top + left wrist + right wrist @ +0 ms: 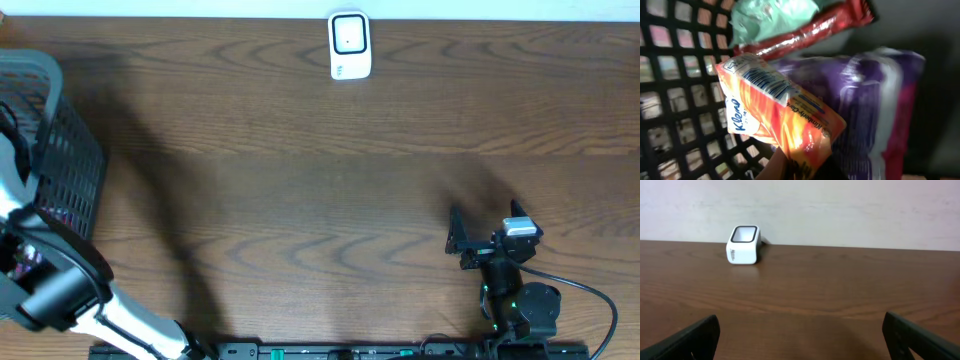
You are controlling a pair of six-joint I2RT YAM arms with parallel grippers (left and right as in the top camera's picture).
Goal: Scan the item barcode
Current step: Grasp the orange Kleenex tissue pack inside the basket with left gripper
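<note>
Reaching into the basket [70,150], left end effector [785,167] grips orange tissue pack [775,112].

Orange tissue pack [782,117] with white patches and blue stripes; purple packet [875,100], red wrapper [812,31], mint-green bag [767,15]. Black lattice basket [670,105]. White scanner [350,46], black-framed window. Brown wood-grain counter [300,180].

Basket [72,158] cut off at overhead's left edge; orange tissue pack [780,120] hides the left jaws
</note>
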